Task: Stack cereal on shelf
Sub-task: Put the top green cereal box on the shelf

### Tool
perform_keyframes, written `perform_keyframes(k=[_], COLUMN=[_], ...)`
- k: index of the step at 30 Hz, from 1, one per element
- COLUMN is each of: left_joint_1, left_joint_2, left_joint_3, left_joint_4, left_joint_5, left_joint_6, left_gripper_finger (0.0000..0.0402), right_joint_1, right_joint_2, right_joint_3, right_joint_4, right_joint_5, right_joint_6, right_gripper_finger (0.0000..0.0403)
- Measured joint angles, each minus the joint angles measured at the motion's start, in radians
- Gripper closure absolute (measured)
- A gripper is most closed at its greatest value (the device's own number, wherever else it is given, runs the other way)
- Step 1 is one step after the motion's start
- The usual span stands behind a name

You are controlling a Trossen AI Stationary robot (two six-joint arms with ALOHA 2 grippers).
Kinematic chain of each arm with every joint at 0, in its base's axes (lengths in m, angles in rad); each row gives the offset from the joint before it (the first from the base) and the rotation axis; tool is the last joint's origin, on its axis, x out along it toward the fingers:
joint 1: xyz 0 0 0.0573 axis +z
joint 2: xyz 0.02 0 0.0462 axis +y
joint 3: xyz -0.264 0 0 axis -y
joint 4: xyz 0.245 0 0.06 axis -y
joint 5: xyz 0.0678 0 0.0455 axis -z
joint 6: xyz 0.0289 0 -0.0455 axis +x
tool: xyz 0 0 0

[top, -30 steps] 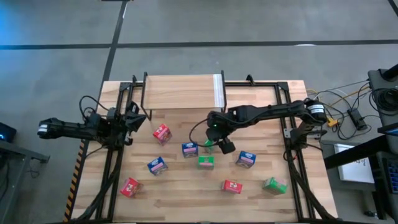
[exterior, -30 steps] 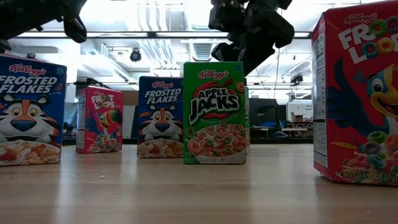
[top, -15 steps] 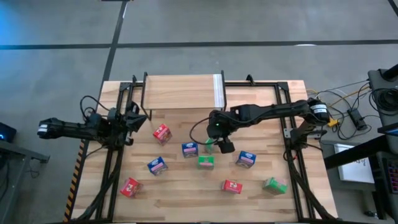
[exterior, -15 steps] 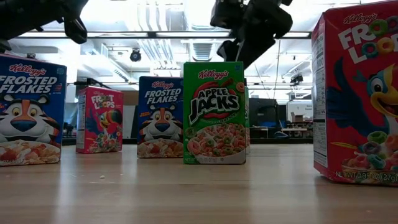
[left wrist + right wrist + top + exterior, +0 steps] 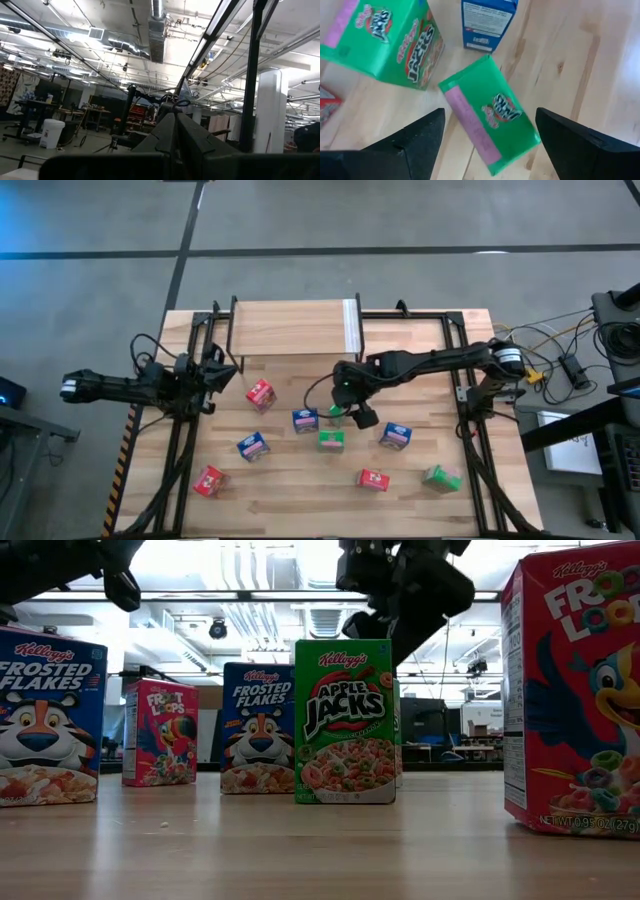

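- The bench (image 5: 430, 500) fills most of my overhead view, a wooden top with both arms reaching in from its sides.
- The shelf (image 5: 290, 328) stands at the far edge of the bench; I see no cereal on its top board, so by my reckoning the stacking has not started.
- My right arm stretches in from the right side to the middle of the bench, and its right claw (image 5: 487, 145) hangs above the cluster there with its two fingers spread wide, gripping nothing.
- My left arm waits over the left edge of the bench; the left claw (image 5: 215, 370) is clenched shut with nothing in it, and its camera looks out into the room.
- The loose boxes sit scattered on the bench, well clear of the shelf: I count nine, red, blue and green.
- A second green box (image 5: 385, 45) and a blue box (image 5: 487, 22) lie just beyond the one I am after, close enough that I judge a finger could nudge them.
- The green cereal box (image 5: 492, 115) lies directly under the right claw, between the spread fingers. Its long axis runs slantwise to the line between the fingertips, so I would turn the wrist to square up before closing. The right arm is far nearer to it than the left.
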Motion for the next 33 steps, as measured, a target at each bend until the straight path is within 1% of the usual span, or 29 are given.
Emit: perform_keyframes(k=[9, 23, 33], left_joint_1=[0.000, 0.000, 0.000], left_joint_2=[0.000, 0.000, 0.000], left_joint_3=[0.000, 0.000, 0.000], left_joint_4=[0.001, 0.002, 0.002], left_joint_5=[0.000, 0.000, 0.000], left_joint_6=[0.000, -0.001, -0.005], left_gripper_finger=[0.0400, 0.0400, 0.0400], right_joint_1=[0.000, 0.002, 0.002], right_joint_2=[0.055, 0.031, 0.027], right_joint_3=[0.000, 0.001, 0.001], right_joint_4=[-0.003, -0.003, -0.002], right_joint_5=[0.000, -0.009, -0.009], right_joint_6=[-0.002, 0.027, 0.028], right_gripper_finger=[0.0118, 0.0180, 0.0204])
